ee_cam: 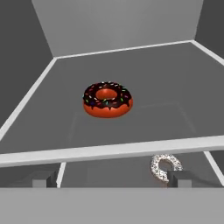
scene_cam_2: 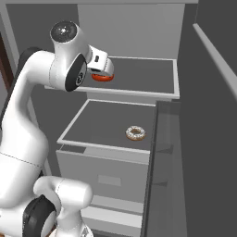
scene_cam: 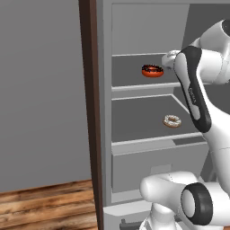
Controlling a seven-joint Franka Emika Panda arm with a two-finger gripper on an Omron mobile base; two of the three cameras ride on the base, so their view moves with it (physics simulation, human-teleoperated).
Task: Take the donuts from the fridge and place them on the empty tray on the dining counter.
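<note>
chocolate donut: lies flat on the upper shelf of the fridge, hole up, left of midway between the shelf's side edges and somewhat back from its front edge; a ring, so no long axis; in the right base view it is half hidden behind the hand.
white donut: flat on the lower shelf, hole up, toward the right edge and nearer the front edge; in the hand view the right fingertip covers its near right part.
fingers: spread as wide as they go, holding nothing, at the upper shelf's front edge, short of the chocolate donut; only the dim tips show.
drawer: below the lower shelf, partly hidden by the arm.
</note>
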